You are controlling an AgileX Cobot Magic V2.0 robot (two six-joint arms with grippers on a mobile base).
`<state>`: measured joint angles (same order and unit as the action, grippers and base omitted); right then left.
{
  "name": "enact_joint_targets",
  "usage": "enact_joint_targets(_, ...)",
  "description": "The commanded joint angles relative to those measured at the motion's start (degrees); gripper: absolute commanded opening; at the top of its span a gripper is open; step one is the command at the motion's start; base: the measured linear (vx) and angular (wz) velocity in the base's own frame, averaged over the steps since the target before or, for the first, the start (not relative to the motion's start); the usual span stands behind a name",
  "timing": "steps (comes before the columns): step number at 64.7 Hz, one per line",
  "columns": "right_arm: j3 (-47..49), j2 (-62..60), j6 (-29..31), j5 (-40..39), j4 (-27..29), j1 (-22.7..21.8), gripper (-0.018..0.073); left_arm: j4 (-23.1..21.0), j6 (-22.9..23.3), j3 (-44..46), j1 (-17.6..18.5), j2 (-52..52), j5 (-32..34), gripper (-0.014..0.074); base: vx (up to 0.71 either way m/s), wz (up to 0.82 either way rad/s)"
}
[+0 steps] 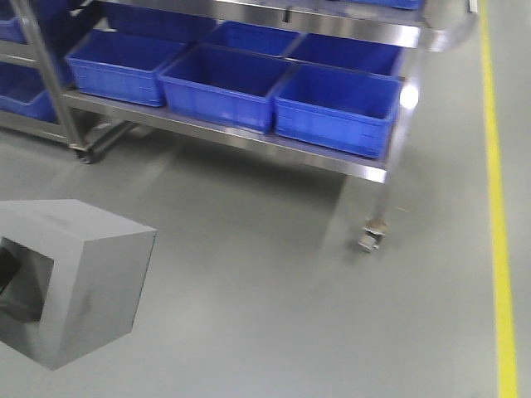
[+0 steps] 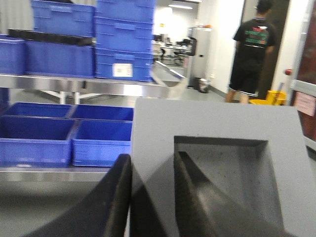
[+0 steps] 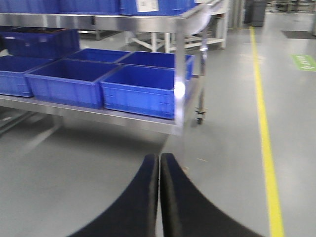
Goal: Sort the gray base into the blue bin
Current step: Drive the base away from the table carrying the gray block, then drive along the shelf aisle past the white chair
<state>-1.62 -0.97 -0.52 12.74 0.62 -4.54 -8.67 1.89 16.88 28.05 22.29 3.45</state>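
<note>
Gray base (image 1: 91, 282), steel rack (image 1: 232, 134), blue bins (image 1: 336, 112)

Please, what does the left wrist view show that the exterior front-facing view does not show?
Only the left wrist view: the left gripper seen clearly, clamped on a wall of the gray base, one finger inside its recess; also a person in black standing far behind. Only the front view: the yellow floor line, a cart caster, and the base cut off by the left picture edge. Both: the gray base and the blue bins on the lower steel shelf.
</note>
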Motion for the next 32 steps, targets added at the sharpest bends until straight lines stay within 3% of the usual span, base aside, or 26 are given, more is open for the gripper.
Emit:
enact_joint_targets(1, -0.03, 0.05, 0.52, -4.29, -0.31, -0.04, -0.0005, -0.43, 0.31, 1.84, 0.24, 0.20, 6.06, 0.0146, 0.33, 0.54)
enact_joint_targets(32, -0.03, 0.05, 0.52, -4.29, -0.31, -0.04, -0.0005, -0.43, 0.31, 1.84, 0.24, 0.20, 6.06, 0.0146, 0.34, 0.54)
